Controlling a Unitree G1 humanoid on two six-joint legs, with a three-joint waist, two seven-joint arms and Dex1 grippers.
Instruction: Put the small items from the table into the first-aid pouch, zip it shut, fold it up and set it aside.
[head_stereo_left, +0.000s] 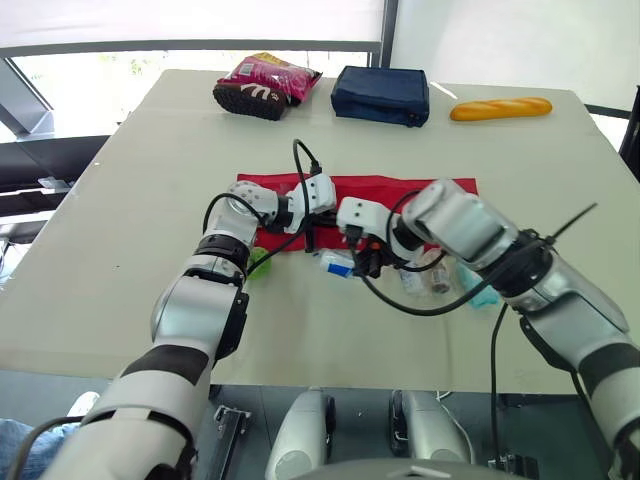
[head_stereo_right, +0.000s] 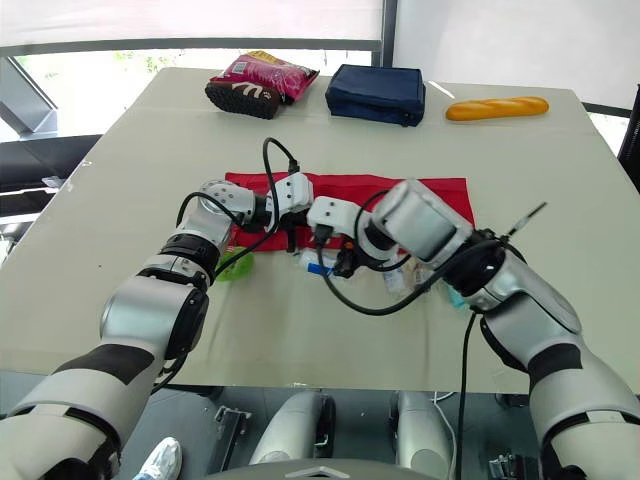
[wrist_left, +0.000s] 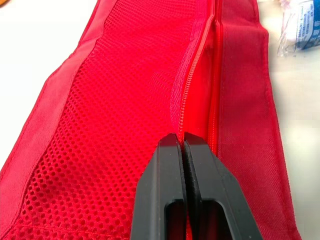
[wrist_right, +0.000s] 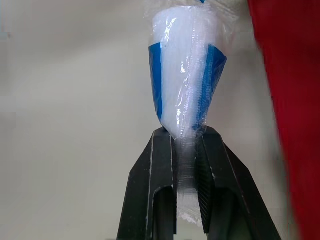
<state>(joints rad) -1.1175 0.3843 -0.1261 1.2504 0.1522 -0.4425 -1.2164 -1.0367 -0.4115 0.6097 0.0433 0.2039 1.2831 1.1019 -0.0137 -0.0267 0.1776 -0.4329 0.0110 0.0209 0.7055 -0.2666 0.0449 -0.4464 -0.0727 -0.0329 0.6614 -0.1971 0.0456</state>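
**Beige table set with one red pouch, two grippers at work**

Across a beige table (head_stereo_left: 120, 200), one red first-aid pouch (head_stereo_left: 400, 187) is seen spread flat near the middle. Along the far edge, one pink snack bag (head_stereo_left: 265, 84), one navy case (head_stereo_left: 381, 95) and one bread loaf (head_stereo_left: 501, 108) are lined up, well apart from the pouch.

The left gripper (wrist_left: 181, 137) is shown over the pouch with its two black fingers pressed together. Their tips are placed at the zip (wrist_left: 192, 75), beside the mesh panel (wrist_left: 115, 125). Whether any fabric is pinched cannot be told.

One blue-and-white packet (wrist_right: 185, 75) in clear wrap is clamped at its end between the fingers of the right gripper (wrist_right: 183, 132). It is held just beside the pouch's near edge and extends straight out past the fingertips.

One green item (head_stereo_left: 258, 262) is seen by the left arm and one teal item (head_stereo_left: 480, 290) by the right. A cluster of clear-wrapped items (head_stereo_left: 425, 278) lies between them; its number cannot be counted.
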